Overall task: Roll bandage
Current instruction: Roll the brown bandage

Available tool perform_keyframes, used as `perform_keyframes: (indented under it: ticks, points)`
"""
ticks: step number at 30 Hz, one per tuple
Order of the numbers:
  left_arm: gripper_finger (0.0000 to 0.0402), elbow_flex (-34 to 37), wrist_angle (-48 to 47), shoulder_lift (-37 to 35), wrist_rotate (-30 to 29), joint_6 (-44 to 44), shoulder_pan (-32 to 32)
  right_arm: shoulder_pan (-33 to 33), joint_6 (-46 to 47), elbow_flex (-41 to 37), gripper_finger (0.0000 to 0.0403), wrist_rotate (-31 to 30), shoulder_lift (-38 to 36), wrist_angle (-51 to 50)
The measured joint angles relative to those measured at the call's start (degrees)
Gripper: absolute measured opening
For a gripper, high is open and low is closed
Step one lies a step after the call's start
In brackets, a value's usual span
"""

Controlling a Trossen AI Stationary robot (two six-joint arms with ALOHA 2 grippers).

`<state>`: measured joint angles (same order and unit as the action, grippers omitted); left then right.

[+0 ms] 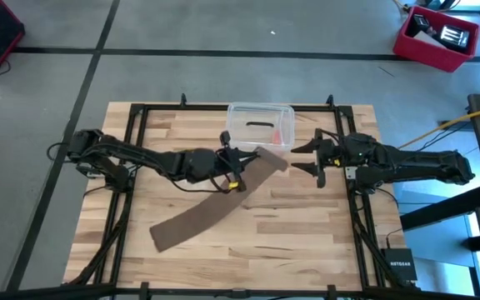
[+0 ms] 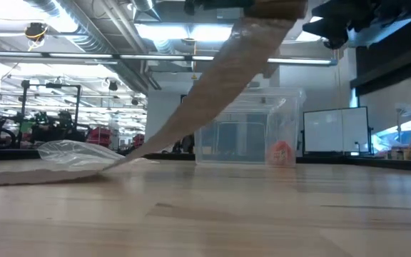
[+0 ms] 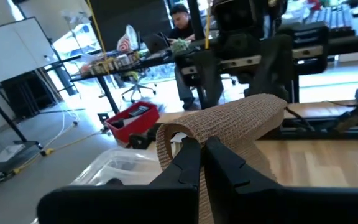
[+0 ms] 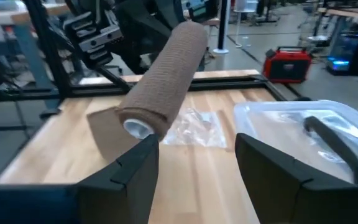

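The bandage (image 1: 215, 212) slants across the table's (image 1: 307, 242) middle, one end lifted in the left gripper's (image 1: 233, 171) closed fingers, the other trailing on the wood toward the near left. It blocks a straight crossing there. The clear plastic box (image 1: 261, 127) stands at the far edge. The right gripper (image 1: 313, 160), fingers spread, hovers just right of the raised end. The near right is bare wood.

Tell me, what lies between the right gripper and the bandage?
Nothing: in the high view only bare table separates the open right gripper from the bandage.
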<state>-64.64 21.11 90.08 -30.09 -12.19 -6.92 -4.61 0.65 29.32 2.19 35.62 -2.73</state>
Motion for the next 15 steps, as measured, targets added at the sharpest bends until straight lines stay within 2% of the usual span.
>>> perform_keyframes:
  ticks: [4, 15]
  points:
    - [0.0, 0.0, 0.81, 0.01, -0.1, -0.29, 0.16, 0.62, -1.03, 0.0, 0.0216, -2.49, 0.02, -0.63]
    - [0.0, 0.0, 0.45, -0.04, 0.05, 0.84, 0.12, 0.62, -3.45, 0.0, 0.0216, -1.59, 1.07, -0.32]
